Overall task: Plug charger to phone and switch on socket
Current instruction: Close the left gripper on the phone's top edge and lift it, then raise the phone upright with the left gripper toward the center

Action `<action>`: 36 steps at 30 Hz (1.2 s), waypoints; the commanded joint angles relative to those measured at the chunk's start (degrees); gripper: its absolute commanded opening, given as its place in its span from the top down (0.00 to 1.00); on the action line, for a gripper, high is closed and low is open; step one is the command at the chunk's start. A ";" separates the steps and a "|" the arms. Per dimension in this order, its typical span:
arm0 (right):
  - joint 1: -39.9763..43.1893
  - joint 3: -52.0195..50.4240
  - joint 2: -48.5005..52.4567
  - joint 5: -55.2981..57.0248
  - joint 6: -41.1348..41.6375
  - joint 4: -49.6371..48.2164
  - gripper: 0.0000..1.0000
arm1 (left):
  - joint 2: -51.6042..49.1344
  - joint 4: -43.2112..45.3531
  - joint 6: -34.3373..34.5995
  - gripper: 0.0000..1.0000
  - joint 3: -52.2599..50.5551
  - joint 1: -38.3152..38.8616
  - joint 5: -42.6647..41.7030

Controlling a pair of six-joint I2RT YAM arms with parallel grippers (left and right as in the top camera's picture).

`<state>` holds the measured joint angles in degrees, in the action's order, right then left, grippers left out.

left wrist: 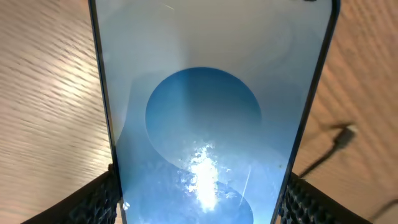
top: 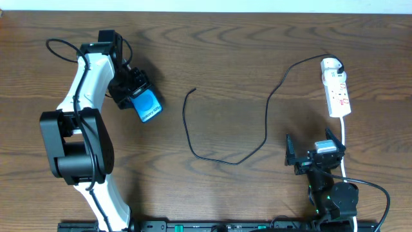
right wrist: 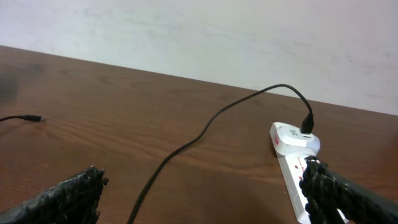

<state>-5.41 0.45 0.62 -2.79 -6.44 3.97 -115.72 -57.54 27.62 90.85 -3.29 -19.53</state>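
Gripping the phone (top: 148,106) by its long edges in the left end effector (top: 133,91), at the left side of the bench (top: 244,51), screen facing up, probably steadying it for insertion. Leaving the free plug (top: 194,90) of the charger (top: 187,132) lying mid-bench, well apart from it. Holding the right end effector (top: 312,147) wide and empty near the socket (top: 337,90), seemingly poised for the cable.

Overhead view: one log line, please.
left gripper: holds phone | right gripper: open, empty | charger: plug lying free | socket: untouched
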 commanded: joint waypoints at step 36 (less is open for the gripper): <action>-0.24 -0.13 -0.33 -0.61 0.85 0.02 0.01 | 0.94 0.42 23.26 0.31 0.57 -0.28 -28.70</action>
<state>-5.41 0.45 0.62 -2.79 -6.44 3.97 -115.72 -56.97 46.94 90.85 -3.33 -39.16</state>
